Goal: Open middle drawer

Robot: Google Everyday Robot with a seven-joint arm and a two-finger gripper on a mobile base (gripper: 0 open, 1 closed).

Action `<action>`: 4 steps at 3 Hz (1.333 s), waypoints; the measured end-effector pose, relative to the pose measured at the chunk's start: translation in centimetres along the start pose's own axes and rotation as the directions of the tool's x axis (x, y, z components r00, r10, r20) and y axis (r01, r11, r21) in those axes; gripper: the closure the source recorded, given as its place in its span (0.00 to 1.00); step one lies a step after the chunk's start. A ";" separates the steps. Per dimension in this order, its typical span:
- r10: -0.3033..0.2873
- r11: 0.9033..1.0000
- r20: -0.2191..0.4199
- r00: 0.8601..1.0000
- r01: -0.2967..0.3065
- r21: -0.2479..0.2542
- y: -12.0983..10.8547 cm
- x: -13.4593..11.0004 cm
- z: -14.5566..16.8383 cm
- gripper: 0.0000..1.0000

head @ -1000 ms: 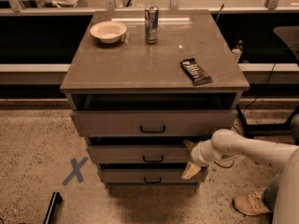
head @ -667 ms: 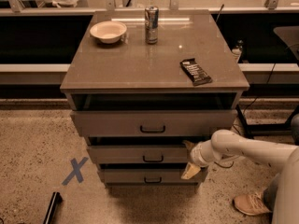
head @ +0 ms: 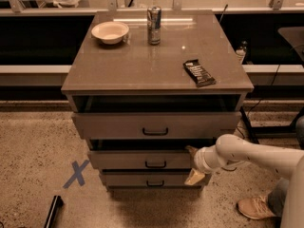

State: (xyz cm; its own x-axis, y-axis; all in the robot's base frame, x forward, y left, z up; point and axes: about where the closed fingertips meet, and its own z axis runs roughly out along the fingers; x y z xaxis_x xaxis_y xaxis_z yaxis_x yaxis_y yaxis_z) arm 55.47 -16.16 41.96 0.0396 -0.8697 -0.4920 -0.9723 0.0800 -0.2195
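The middle drawer (head: 142,159) is the second of three grey-tan drawers in the cabinet, with a small black bar handle (head: 155,164) at its centre. Its front stands a little further out than the bottom drawer (head: 142,179). My gripper (head: 192,163) is at the right end of the middle drawer's front, well right of the handle. It is open, with one fingertip (head: 190,149) at the front's top edge and the other (head: 194,177) below it. My white arm (head: 256,156) reaches in from the right.
The top drawer (head: 156,125) is pulled out with a dark gap above it. On the cabinet top (head: 142,65) are a bowl (head: 110,32), a can (head: 154,18) and a dark snack bar (head: 199,72). A blue X (head: 76,173) marks the floor at left. A shoe (head: 255,207) is at lower right.
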 end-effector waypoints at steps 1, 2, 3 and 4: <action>-0.009 1.000 0.003 1.000 0.009 -0.016 2.0 0.2 -1.3 0.23; -0.015 1.000 0.004 1.000 0.015 -0.024 3.4 0.5 -2.5 0.23; -0.007 0.999 0.004 1.000 0.007 -0.043 5.1 1.2 -3.3 0.24; 0.015 0.999 -0.002 1.000 -0.015 -0.051 7.1 2.3 -4.8 0.24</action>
State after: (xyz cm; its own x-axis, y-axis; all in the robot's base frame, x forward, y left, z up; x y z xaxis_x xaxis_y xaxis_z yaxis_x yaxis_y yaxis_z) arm 47.54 -19.91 43.33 0.0250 -0.8692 -0.4938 -0.9832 0.0679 -0.1693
